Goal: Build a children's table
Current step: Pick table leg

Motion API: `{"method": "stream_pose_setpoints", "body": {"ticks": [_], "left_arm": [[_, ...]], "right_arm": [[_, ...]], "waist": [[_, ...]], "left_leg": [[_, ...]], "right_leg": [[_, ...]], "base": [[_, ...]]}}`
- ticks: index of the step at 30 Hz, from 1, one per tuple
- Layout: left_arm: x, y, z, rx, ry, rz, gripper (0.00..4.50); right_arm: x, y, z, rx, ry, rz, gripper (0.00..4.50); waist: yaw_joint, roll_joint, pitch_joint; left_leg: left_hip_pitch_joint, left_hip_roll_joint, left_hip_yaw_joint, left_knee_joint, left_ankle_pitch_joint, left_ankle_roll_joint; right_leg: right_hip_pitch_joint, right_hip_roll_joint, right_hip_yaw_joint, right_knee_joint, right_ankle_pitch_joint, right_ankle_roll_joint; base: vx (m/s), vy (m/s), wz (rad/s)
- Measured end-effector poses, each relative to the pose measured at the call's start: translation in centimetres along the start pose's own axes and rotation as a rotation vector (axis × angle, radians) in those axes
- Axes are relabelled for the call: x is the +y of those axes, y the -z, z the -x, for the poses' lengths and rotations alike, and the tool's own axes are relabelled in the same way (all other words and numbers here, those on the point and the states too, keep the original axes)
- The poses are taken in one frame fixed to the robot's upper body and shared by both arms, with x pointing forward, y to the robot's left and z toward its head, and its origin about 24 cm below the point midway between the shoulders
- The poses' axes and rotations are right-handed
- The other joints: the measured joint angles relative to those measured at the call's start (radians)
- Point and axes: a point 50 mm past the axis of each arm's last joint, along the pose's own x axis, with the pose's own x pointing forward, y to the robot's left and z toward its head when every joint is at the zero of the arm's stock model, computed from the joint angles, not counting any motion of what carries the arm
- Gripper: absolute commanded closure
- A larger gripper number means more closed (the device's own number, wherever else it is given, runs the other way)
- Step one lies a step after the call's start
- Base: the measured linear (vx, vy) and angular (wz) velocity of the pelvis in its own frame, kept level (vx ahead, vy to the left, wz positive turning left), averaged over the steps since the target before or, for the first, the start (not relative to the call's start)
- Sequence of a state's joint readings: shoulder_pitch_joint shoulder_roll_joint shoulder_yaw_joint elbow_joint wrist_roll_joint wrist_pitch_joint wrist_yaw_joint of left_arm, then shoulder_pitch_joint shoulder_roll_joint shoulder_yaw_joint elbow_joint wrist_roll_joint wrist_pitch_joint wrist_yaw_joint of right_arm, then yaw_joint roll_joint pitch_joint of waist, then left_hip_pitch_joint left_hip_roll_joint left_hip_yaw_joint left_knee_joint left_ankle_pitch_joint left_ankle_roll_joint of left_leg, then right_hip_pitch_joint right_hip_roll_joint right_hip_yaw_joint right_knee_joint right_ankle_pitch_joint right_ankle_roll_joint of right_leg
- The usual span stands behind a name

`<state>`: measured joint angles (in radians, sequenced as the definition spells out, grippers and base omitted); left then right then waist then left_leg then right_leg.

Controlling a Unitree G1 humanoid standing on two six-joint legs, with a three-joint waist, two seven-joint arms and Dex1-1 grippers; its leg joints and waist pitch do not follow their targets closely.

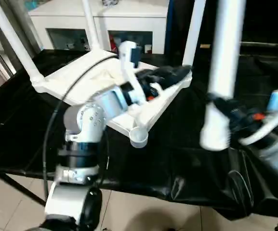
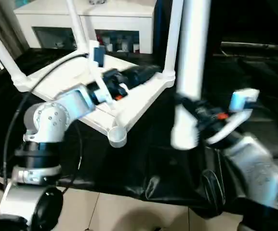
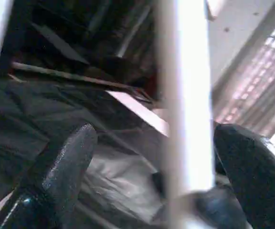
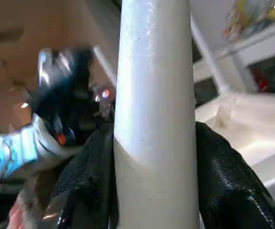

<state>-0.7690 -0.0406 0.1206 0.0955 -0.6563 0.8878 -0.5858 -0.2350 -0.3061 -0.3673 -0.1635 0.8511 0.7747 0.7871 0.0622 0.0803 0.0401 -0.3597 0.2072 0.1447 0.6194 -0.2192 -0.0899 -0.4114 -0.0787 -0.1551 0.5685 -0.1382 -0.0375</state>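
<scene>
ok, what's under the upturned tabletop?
A black sheet covers the surface below the tabletop and spreads past it on every side. The left pincer hangs open above the ribbed underside. What lies beneath the sheet is covered.

Empty corner socket [image 1: 139,138] unobstructed; three upright legs [image 1: 193,36] crowd tabletop [image 1: 81,84].

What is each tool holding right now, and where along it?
The right tool grips the loose leg upright, near its wider lower end. The left tool is open, holding nothing.
</scene>
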Motion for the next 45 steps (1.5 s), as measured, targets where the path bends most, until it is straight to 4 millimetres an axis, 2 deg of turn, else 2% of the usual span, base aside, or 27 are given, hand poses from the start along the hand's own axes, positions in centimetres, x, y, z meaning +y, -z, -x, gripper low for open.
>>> {"method": "stream_pose_setpoints", "body": {"ticks": [3, 8, 12, 17, 20, 22, 23, 26, 28, 33, 37, 45], "left_arm": [[-0.4, 0.5, 0.0, 0.012, 0.029, 0.031, 0.0], [-0.1, 1.7, 0.3, 0.035, 0.007, 0.071, 0.0], [0.0, 2.4, 0.5, 0.055, -0.017, 0.092, 0.0], [0.6, 2.2, 0.7, 0.056, -0.088, 0.084, 0.0], [1.4, 1.3, 1.8, 0.027, -0.139, 0.074, 0.0], [1.7, 0.9, 2.4, 0.017, -0.157, 0.076, 0.0], [1.8, 0.9, 2.5, 0.017, -0.159, 0.075, 0.27], [1.8, 0.7, 2.7, 0.012, -0.158, 0.076, 0.37], [1.7, 0.6, 2.6, 0.013, -0.145, 0.081, 0.49], [1.3, 0.8, 2.6, 0.073, -0.09, 0.075, 1.14], [0.8, 1.4, 2.1, 0.124, -0.042, 0.07, 1.33], [1.1, 1.7, 2.1, 0.118, -0.045, 0.105, 2.02]], "right_arm": [[0.1, 1.4, -0.9, 0.054, 0.002, 0.006, 2.65], [0.3, 2.9, -1.1, 0.118, 0.018, 0.016, 2.65], [0.8, 3.8, -2.2, 0.143, -0.009, 0.011, 2.65], [1.7, 4.1, -4.1, 0.122, -0.062, 0.011, 2.65], [1.7, 3.9, -4.1, 0.115, -0.066, 0.022, 2.65], [1.7, 3.9, -4.0, 0.127, -0.07, 0.03, 2.65], [1.7, 3.9, -4.1, 0.134, -0.071, 0.032, 2.65], [1.6, 4.0, -4.5, 0.155, -0.087, 0.037, 2.65], [1.7, 4.0, -4.6, 0.157, -0.095, 0.038, 2.65], [1.5, 3.8, -4.1, 0.188, -0.105, 0.06, 2.65], [1.5, 4.1, -4.0, 0.204, -0.105, 0.057, 2.65], [1.7, 4.4, -3.8, 0.217, -0.106, 0.058, 2.65]], "waist": [[0.0, 0.005, -0.003], [-0.002, 0.004, -0.002], [-0.002, 0.004, -0.002], [-0.001, 0.002, -0.002], [0.001, 0.001, -0.001], [0.003, -0.005, -0.001], [0.005, -0.008, -0.001], [0.01, -0.013, 0.0], [0.018, -0.013, -0.001], [0.032, -0.011, -0.002], [0.03, -0.01, -0.002], [0.026, -0.01, -0.002]], "left_leg": [[-0.002, 0.0, 0.0, -0.001, 0.0, 0.001], [-0.004, 0.0, 0.0, -0.001, 0.0, 0.001], [-0.005, 0.0, 0.0, -0.001, 0.0, 0.001], [-0.006, 0.0, 0.0, -0.001, 0.0, 0.001], [-0.006, 0.0, 0.0, -0.001, -0.001, 0.002], [-0.007, 0.0, 0.0, -0.001, -0.001, 0.002], [-0.007, 0.0, 0.0, -0.002, -0.001, 0.002], [-0.007, 0.001, 0.0, -0.002, -0.001, 0.002], [-0.007, 0.001, 0.001, -0.002, -0.001, 0.002], [-0.007, 0.001, 0.001, -0.002, -0.001, 0.002], [-0.007, 0.001, 0.001, -0.002, -0.001, 0.002], [-0.006, 0.001, 0.001, -0.002, -0.001, 0.002]], "right_leg": [[-0.002, 0.0, 0.0, 0.0, 0.0, 0.0], [-0.002, 0.0, -0.001, -0.002, 0.0, 0.001], [-0.002, 0.0, 0.0, -0.006, 0.002, 0.003], [-0.002, 0.0, 0.0, -0.007, 0.002, 0.004], [-0.002, 0.0, 0.0, -0.007, 0.002, 0.004], [-0.003, -0.001, 0.0, -0.007, 0.002, 0.004], [-0.003, -0.001, 0.0, -0.007, 0.002, 0.004], [-0.003, -0.002, 0.001, -0.007, 0.002, 0.004], [-0.003, -0.003, 0.001, -0.007, 0.003, 0.004], [-0.003, -0.003, 0.001, -0.007, 0.003, 0.004], [-0.003, -0.003, 0.001, -0.007, 0.003, 0.004], [-0.002, -0.003, 0.001, -0.006, 0.003, 0.005]], "base": [[0.0, 0.0, 0.0], [0.0, 0.0, 0.0], [0.0, 0.0, 0.0], [0.0, 0.0, 0.0], [0.0, 0.0, 0.0], [0.0, 0.0, 0.0], [0.0, 0.0, 0.0], [0.0, 0.0, 0.0], [0.0, 0.0, 0.0], [0.0, 0.0, 0.0], [0.0, 0.0, 0.0], [0.0, 0.0, 0.0]]}}
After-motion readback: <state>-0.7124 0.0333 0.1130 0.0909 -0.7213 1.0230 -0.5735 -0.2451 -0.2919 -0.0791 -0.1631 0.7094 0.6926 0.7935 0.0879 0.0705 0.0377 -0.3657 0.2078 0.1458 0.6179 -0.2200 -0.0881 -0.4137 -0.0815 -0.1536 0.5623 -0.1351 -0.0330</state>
